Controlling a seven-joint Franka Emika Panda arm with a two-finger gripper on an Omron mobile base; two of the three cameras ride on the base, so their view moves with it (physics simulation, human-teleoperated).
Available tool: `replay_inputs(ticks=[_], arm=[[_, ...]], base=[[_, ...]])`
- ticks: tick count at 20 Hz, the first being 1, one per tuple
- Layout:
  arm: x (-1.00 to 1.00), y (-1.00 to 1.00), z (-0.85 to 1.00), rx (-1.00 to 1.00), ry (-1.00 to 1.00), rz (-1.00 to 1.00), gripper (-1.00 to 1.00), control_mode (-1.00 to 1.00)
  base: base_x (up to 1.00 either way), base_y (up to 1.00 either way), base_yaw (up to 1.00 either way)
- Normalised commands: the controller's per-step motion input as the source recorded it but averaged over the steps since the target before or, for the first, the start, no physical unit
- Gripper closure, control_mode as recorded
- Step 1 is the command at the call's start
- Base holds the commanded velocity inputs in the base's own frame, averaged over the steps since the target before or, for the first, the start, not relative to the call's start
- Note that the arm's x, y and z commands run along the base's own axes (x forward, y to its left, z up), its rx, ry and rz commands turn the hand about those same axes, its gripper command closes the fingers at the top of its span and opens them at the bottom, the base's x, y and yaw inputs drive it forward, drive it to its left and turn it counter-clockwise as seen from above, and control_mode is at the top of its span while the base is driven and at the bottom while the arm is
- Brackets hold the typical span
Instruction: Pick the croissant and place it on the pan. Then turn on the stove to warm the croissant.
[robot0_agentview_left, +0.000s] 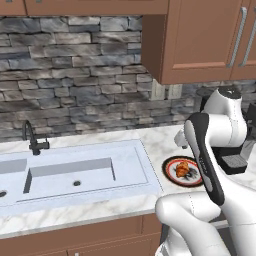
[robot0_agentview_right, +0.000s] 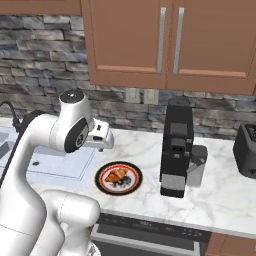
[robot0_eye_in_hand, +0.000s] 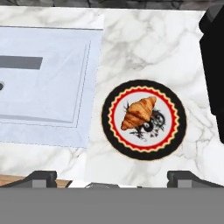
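The croissant (robot0_eye_in_hand: 139, 113) lies on a round red-rimmed plate (robot0_eye_in_hand: 144, 154) on the marble counter, just right of the sink. It also shows in the left base view as the croissant (robot0_agentview_left: 182, 169) and in the right base view as the croissant (robot0_agentview_right: 116, 175). My gripper (robot0_eye_in_hand: 114, 179) hovers above the counter on the near side of the plate. It is open, its fingers wide apart with nothing between them. The pan and the stove are out of view.
A pale sink (robot0_agentview_left: 75, 175) with a dark faucet (robot0_agentview_left: 31, 137) takes up the counter's left. A black coffee machine (robot0_agentview_right: 176, 150) stands right of the plate, with a dark toaster (robot0_agentview_right: 247, 150) further right. Wooden wall cabinets (robot0_agentview_right: 170, 40) hang overhead.
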Motion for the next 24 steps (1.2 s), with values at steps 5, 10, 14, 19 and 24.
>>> replay_inputs(ticks=[5,10,14,19,24], arm=[[0.00,0.00,-0.01,0.00,0.00,0.00,-1.00,-1.00],[0.00,0.00,-0.12,0.00,0.00,-0.09,-1.00,-1.00],[0.00,0.00,-0.15,0.00,0.00,-0.11,-1.00,-1.00],[0.00,0.00,-0.12,0.00,0.03,-0.12,-1.00,-1.00],[0.01,0.00,-0.10,0.00,0.03,-0.10,-1.00,-1.00]], base=[[0.00,0.00,0.00],[0.00,0.00,0.00],[0.00,0.00,0.00],[0.00,0.00,0.00],[0.00,0.00,0.00]])
